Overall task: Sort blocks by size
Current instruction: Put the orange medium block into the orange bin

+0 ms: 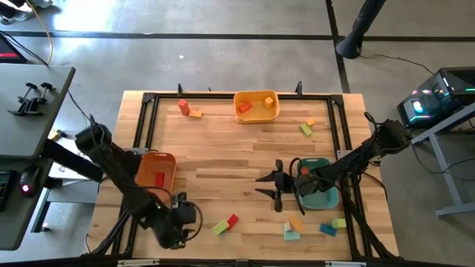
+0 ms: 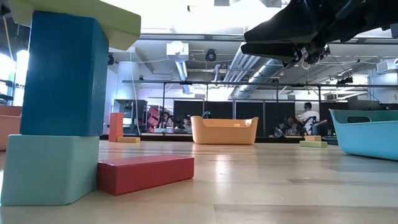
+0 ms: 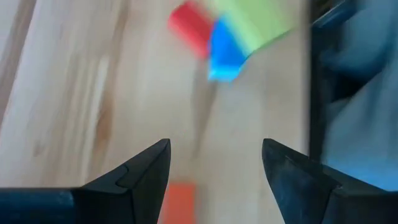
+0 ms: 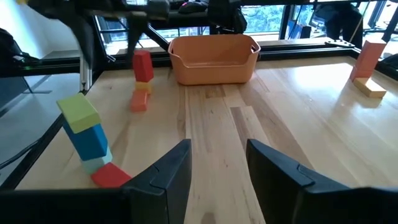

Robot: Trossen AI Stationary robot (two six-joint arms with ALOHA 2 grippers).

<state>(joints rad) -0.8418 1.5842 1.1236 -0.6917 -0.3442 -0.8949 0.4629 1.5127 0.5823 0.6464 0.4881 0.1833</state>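
Blocks scattered on table; left tool and right tool both spread, empty.

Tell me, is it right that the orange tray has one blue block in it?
Not quite. The orange tray does have one block in it, but that block is red, not blue. The high view shows it lying in the tray.
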